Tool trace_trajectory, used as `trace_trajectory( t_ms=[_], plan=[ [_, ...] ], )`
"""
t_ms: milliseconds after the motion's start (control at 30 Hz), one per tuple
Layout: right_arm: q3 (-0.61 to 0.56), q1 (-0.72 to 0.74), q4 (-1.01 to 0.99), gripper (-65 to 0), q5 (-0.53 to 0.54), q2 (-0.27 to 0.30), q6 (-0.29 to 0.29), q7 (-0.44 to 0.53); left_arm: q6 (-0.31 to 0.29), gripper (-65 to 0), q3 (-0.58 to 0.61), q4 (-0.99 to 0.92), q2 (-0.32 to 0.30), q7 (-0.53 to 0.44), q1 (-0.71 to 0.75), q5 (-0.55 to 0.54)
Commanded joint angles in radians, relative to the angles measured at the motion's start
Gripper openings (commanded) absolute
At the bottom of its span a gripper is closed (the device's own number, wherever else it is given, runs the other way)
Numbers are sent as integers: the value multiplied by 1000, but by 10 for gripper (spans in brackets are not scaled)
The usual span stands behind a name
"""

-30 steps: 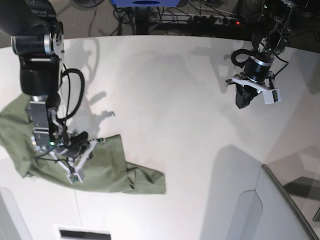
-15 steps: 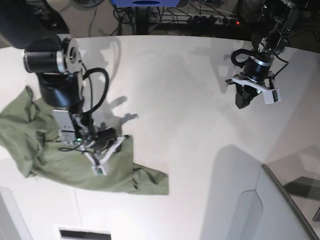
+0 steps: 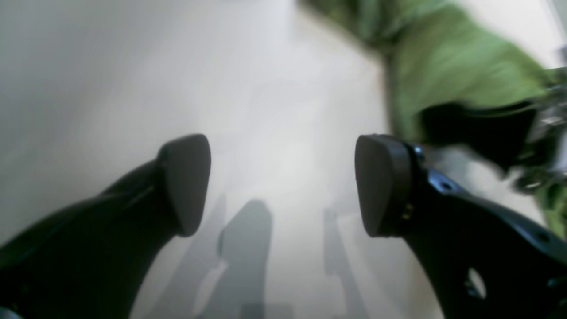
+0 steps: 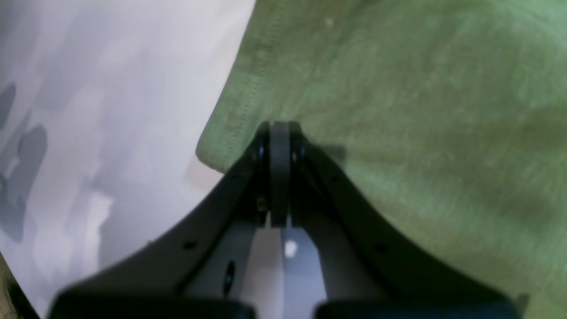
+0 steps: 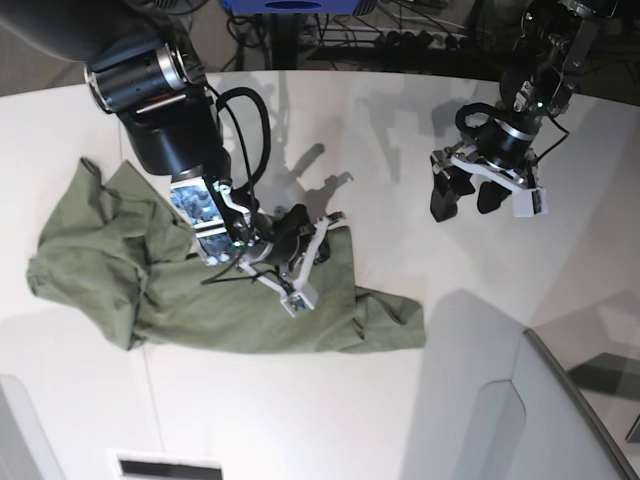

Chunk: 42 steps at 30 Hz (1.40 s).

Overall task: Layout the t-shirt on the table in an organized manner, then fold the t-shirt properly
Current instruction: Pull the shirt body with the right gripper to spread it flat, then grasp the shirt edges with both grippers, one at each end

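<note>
The right gripper (image 5: 318,229), its jaws pinched flat on the stitched hem of the olive-green t-shirt (image 5: 160,270), drags the garment toward the centre of the white table (image 5: 330,130). The wrist view shows the closed pads (image 4: 280,133) biting cloth just inside the hem edge. The shirt lies crumpled on the base view's left half, bunched near the arm, one corner trailing toward the grey angled panel (image 5: 540,410). The left gripper (image 5: 462,192) hangs above bare tabletop, well apart from the cloth, its fingers (image 3: 188,181) spread wide and holding nothing.

To do this step well, the pull should probably stay low and steady so the fabric slides and unrolls rather than lifting into a heap; the free arm likely needs to take a second hem corner so the shirt can be stretched flat.

Compared with a second ago, the shirt has travelled noticeably toward mid-table along with the right arm, and the left gripper, then shut, now stands open and has shifted slightly.
</note>
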Motion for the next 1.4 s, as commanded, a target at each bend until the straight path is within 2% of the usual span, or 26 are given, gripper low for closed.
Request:
trace_trajectory(
  t_ms=[0,133,300,433,600,633,733,900,1100,1233,1367],
  plan=[
    [-51,2,3,-642,27,-4,9,-58,-5,-156,-8,15,-4,-16,0,-1],
    [-265,45,3,-642,181,-3,4,-78,-5,-156,-8,12,14,-10,-5,-1],
    [-455,94,6,-642,328,-3,4,-84,-5,-156,-8,14,26,-10,-2,-1],
    [-467,103,98,-642,351,7,3,-98,-5,-156,-6,12,29,-8,1,-1],
    [-463,99,315,-642,353,106,0,-168,-5,-156,2,3,92,-8,3,2],
    [-455,96,370,-642,353,133,-16,-187,-5,-156,3,-3,104,-8,3,2],
    [-331,33,536,-642,353,211,-72,-240,-5,-156,5,-41,157,-7,1,4],
    [-128,-93,770,-642,353,330,-69,-288,-5,-156,3,-152,232,-7,-39,4],
    [18,-245,942,-642,353,450,-69,-294,-5,-156,6,-248,282,-7,-108,6],
    [177,-348,991,-642,351,488,-69,-291,-5,-156,100,-287,282,-7,-161,6],
    [338,-437,993,-642,351,493,-66,-289,-5,-158,158,-359,287,-8,-217,6]
  ],
)
